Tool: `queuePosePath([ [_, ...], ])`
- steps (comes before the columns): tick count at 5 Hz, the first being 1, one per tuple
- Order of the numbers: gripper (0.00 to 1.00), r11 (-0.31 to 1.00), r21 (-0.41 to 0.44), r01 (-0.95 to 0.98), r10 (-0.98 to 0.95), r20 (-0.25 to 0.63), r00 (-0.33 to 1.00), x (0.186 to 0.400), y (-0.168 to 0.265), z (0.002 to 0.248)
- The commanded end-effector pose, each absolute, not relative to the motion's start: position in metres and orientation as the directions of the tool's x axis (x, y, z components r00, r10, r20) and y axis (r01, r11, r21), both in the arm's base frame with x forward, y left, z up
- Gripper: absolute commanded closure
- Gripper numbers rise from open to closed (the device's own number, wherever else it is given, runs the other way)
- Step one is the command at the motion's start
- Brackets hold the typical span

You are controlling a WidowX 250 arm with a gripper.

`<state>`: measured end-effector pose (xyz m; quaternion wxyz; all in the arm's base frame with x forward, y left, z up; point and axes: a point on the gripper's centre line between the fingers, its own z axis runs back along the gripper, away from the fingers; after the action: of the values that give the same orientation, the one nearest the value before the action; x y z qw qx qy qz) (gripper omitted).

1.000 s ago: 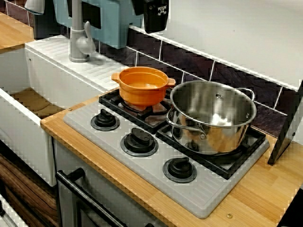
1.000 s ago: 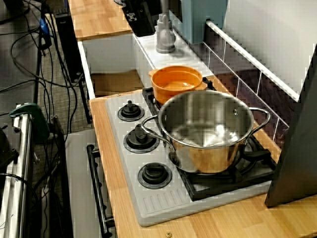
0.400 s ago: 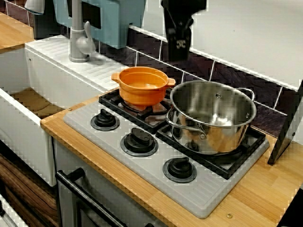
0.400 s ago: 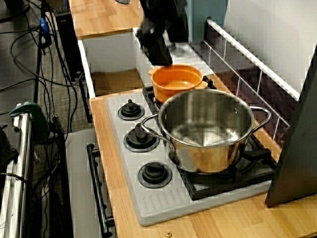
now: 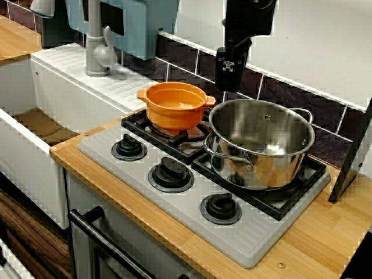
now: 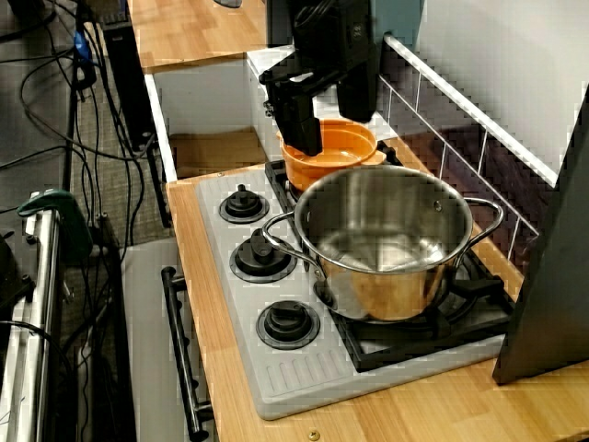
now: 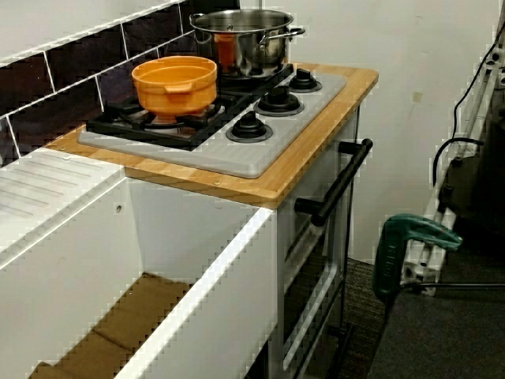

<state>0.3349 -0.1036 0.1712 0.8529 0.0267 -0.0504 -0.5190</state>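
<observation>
My black gripper [image 5: 227, 84] hangs from above near the dark tiled wall, just behind the gap between the orange pot [image 5: 174, 104] and the steel pot [image 5: 261, 139]. In the view along the counter, the gripper [image 6: 329, 133] is over the orange pot [image 6: 329, 157], its two fingers [image 6: 301, 124] apart with nothing between them. It touches neither pot. Both pots stand on the black burner grate [image 5: 192, 142], the steel pot [image 6: 386, 239] to the right. The low view from the sink side shows the orange pot [image 7: 174, 83] and the steel pot [image 7: 243, 35], not the gripper.
Three black knobs [image 5: 171, 172] line the grey hob's front edge. A white sink basin [image 7: 118, 260] and grey tap [image 5: 96, 49] lie to the left. A dark slanted panel [image 5: 354, 157] stands at the right, and the oven door handle [image 7: 341, 181] is below.
The gripper has come down and to the right, from the top edge of the picture to just above and behind the orange pot. The pots have not moved.
</observation>
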Motion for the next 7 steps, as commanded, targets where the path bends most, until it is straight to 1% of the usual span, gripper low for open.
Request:
queuePosePath([
  [1,0.00,0.291,-0.061,0.955,-0.951,0.094,0.296,0.335,-0.098,0.200],
  [2,0.00,0.383,0.048,0.922,-0.923,-0.008,0.384,0.340,-0.092,0.201],
  [3,0.00,0.550,0.157,0.820,-0.817,-0.104,0.567,0.346,-0.085,0.198],
  [4,0.00,0.696,0.212,0.686,-0.674,-0.134,0.726,0.345,-0.079,0.197],
  [5,0.00,0.747,0.265,0.609,-0.601,-0.120,0.790,0.344,-0.074,0.200],
  [6,0.00,0.801,0.339,0.493,-0.490,-0.101,0.866,0.344,-0.069,0.203],
  [7,0.00,0.866,0.344,0.363,-0.358,-0.080,0.930,0.345,-0.060,0.205],
])
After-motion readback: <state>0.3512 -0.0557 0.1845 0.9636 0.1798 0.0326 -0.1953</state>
